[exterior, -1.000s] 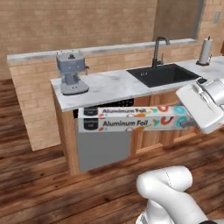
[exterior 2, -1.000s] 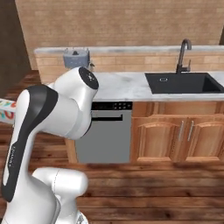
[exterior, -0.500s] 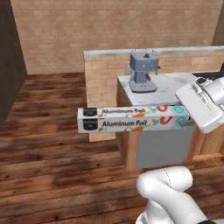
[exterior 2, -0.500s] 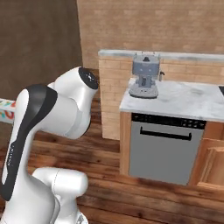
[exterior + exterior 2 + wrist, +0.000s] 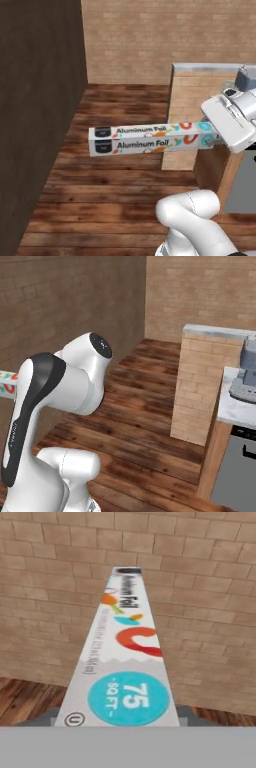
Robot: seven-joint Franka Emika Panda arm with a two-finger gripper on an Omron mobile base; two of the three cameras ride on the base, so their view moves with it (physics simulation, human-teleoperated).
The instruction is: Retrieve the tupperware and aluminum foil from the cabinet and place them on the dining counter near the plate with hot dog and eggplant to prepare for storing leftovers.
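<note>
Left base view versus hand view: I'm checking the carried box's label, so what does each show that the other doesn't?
Left base view: the long white aluminum foil carton side-on, held level above the wood floor in the hand, black end away from it.
Hand view: a teal "75 SQ FT" circle on the carton.
Both: orange and red shapes, brick wall.

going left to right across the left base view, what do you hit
dark wall → black end of the aluminum foil → the foil's teal end in the claw → coffee machine at the right edge
</note>
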